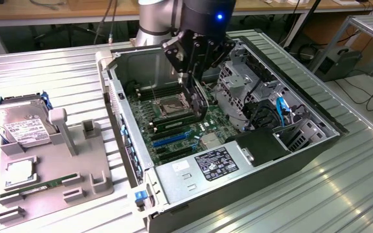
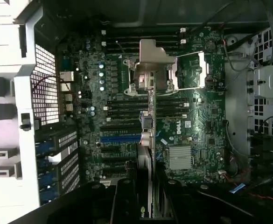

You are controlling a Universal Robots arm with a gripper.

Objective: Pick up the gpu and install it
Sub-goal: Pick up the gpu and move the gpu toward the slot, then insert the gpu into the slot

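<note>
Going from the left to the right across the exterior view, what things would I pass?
hard drive → side wall of the open computer case → gripper holding the gpu inside the case → metal drive cage → blue cables

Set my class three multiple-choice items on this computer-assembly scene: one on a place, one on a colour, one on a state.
1. Where is the hard drive? A. inside the computer case B. on the grey holder beside the case C. in the gripper
2. What colour is the long slot on the motherboard? A. red B. blue C. yellow
3. What state is the gpu in? A. lying on the holder B. broken in two C. gripped edge-on over the motherboard
Key: 1B, it stands on the holder at the exterior view's left of the case; 2B, the slot shows blue; 3C, the gripper is shut on it inside the case.
</note>
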